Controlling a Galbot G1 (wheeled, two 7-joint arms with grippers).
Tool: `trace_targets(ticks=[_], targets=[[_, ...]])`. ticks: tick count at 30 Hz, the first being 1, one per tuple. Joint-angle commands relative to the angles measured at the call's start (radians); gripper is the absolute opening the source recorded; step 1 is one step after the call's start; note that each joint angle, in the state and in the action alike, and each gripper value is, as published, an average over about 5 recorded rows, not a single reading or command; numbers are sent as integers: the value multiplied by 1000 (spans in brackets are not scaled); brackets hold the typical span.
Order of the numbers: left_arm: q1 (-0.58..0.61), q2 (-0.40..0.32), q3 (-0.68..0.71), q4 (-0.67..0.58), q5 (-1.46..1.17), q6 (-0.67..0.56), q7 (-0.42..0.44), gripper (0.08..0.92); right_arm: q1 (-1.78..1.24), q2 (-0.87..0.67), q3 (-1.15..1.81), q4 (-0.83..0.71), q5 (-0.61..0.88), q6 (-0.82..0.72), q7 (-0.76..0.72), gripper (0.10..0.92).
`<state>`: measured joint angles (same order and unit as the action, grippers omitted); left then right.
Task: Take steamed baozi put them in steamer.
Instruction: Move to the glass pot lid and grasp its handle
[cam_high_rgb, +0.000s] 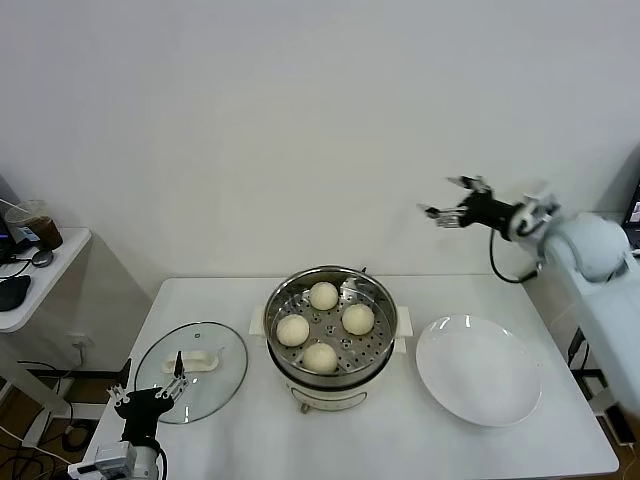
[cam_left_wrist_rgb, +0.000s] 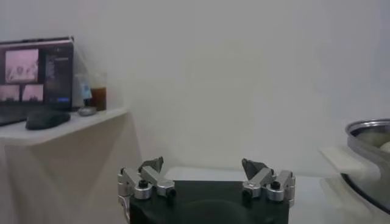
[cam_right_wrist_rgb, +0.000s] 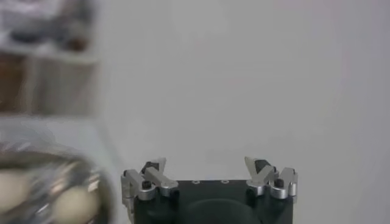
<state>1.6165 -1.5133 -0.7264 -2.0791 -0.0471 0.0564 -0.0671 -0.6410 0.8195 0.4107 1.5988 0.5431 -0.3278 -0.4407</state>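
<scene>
At the near left edge: left tool (cam_high_rgb: 150, 392), low by the table's (cam_high_rgb: 250, 440) front left corner, fingers spread wide, nothing between them; just beside the glass lid's rim.
Left wrist view: same left tool (cam_left_wrist_rgb: 206, 176), both fingers (cam_left_wrist_rgb: 149, 176) apart and empty; the steamer's (cam_left_wrist_rgb: 370, 159) rim and a cream handle show off to one side.
Glass lid (cam_high_rgb: 192, 370): lying flat on the table, left of the steamer, cream handle upward.
Steamer (cam_high_rgb: 330, 330): at the table's middle, uncovered, shiny steel wall over a cream-white base.
Steamed baozi (cam_high_rgb: 320, 356): four buns on the perforated tray inside the steamer, apart from one another, roughly in a diamond.
White plate (cam_high_rgb: 478, 370): on the table, right of the steamer, near it but apart.
Side shelf (cam_high_rgb: 40, 275): off to the far left, carrying a cup with a dark drink.
Right tool (cam_high_rgb: 447, 198): raised high above the table's far right side, against the wall, fingers spread, holding nothing.
Right wrist view: right tool (cam_right_wrist_rgb: 209, 176) empty; blurred buns and steamer rim off to its left.
</scene>
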Motion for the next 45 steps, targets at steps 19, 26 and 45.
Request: trace_targets(ticks=[19,26,45], targets=[[-136,381,151,266,1713,-53,-62,823,-746,427,502,188,-4,150,292,823],[-155,376,162,383,1672,1,-122,823,-748,426,502,164,-20,150,281,823],[-230,311,192,493,1481,66,-84,823,-689,429,471,91,-51,154,285,823]])
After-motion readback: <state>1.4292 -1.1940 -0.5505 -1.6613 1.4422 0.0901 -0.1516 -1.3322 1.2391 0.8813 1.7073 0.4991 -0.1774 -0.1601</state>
